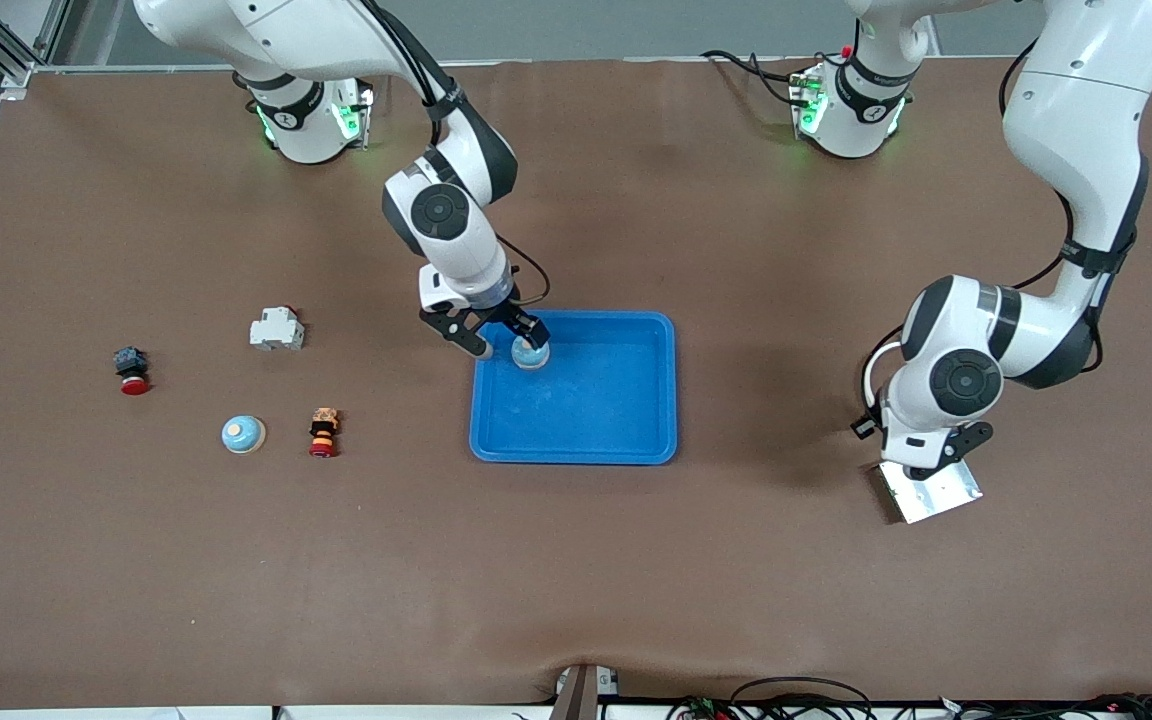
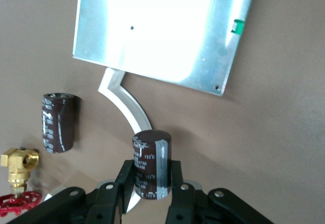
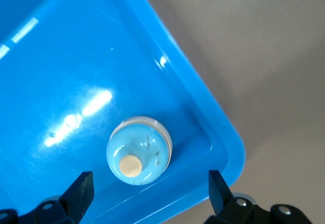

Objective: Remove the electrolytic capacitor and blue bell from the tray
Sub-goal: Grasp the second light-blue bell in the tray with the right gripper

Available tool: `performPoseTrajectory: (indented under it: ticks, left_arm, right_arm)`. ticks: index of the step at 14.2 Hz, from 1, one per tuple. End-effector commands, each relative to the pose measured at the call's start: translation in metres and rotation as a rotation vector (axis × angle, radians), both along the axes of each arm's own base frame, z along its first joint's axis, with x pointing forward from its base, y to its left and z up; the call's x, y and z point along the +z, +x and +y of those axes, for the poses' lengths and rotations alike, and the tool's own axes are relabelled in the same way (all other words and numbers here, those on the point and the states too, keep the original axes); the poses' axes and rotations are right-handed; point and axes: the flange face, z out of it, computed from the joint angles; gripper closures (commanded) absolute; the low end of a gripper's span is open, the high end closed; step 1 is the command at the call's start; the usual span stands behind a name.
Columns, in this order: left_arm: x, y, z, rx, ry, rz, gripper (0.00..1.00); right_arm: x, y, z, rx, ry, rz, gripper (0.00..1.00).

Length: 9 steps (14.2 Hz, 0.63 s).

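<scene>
Bell (image 3: pixel 139 150) in blue tray (image 3: pixel 61 56).

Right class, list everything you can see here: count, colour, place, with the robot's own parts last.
tray: one, blue, mid-table
bell in tray: one, light blue, at a tray corner
second bell: one, light blue, on the table toward the right arm's end
white block: one, farther from the front camera than the second bell
red button: one, black-topped, nearest the right arm's end of the table
orange button: one, beside the second bell
metal plate: one, silver, left arm's end
held capacitor: one, dark brown
spare capacitor: one, dark brown, beside the plate
brass valve: one, red handle
right gripper: open, over the bell in tray
left gripper: shut on the held capacitor
</scene>
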Motion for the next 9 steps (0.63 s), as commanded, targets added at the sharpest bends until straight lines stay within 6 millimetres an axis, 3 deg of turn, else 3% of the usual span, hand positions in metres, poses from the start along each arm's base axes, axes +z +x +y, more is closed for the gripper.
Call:
performPoseTrajectory:
  ticks: [1,6,9]
  left_arm:
    - [0.01,-0.001,-0.005,-0.025,0.009,-0.016,1.0]
    - [0.01,0.003,-0.007,-0.016,0.002,-0.021,1.0]
    - [0.016,0.005,-0.008,-0.011,0.003,-0.033,1.0]
  right_arm:
    - [-0.01,0.002,0.014,-0.036,0.004,0.004,0.0]
    - [-0.038,0.013,0.032,-0.059,-0.007,0.01,0.0]
    - [-0.051,0.026,0.03,-0.05,-0.031,-0.009,0.0]
